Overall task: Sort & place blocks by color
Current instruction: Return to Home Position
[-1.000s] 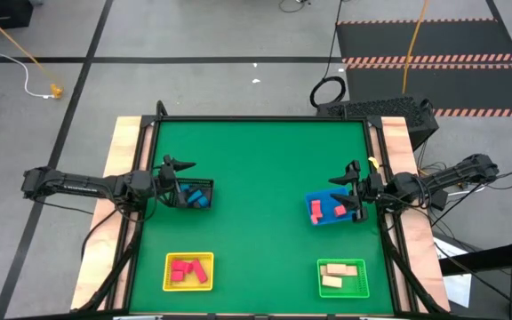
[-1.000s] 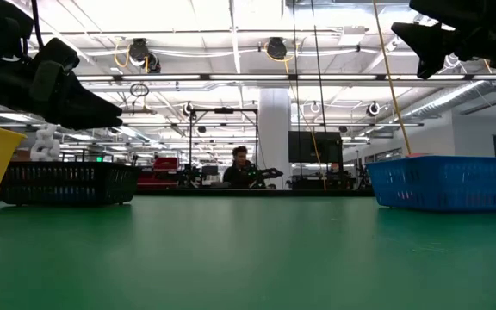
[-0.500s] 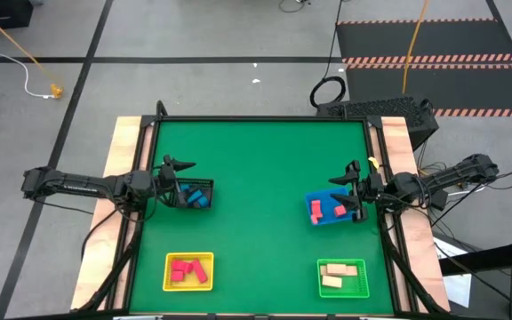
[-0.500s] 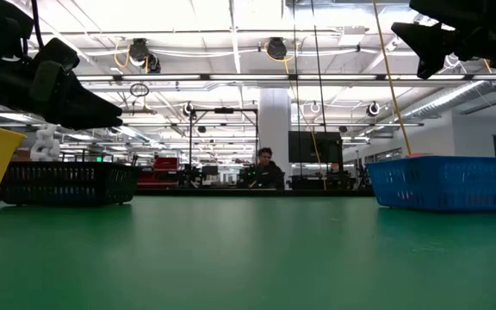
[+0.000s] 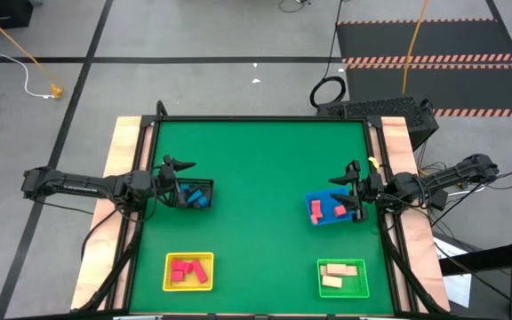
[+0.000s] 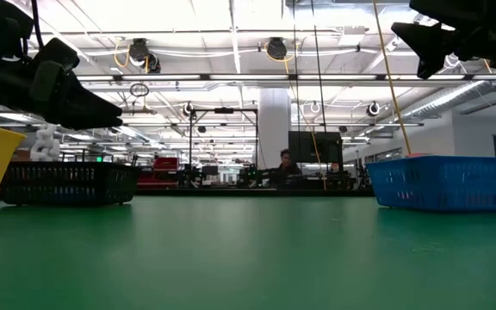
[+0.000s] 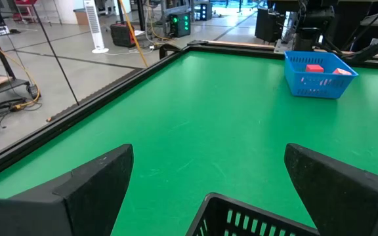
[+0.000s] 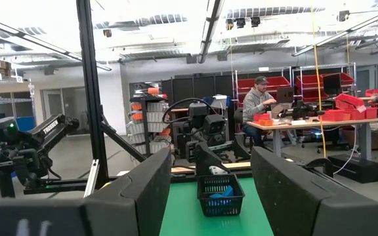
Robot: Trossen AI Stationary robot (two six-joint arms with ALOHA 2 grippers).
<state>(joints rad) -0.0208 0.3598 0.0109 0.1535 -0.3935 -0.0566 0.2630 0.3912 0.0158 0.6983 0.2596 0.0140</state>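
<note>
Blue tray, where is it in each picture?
High view: blue tray, table's right side, by the right pincer.
Low view: far right.
Left wrist view: far across the table.
Right wrist view: not there.
Shared landmark: black tray, under the left pincer.

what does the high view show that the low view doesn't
Only the high view: the shallow green plastic tray with its small cream blocks, and the small red blocks lying in the shallow yellow plastic tray. Only the low view: a person far off in the room. Both: the yellow tray, the black mesh tray by the left gripper, and the blue mesh tray by the right gripper.
</note>
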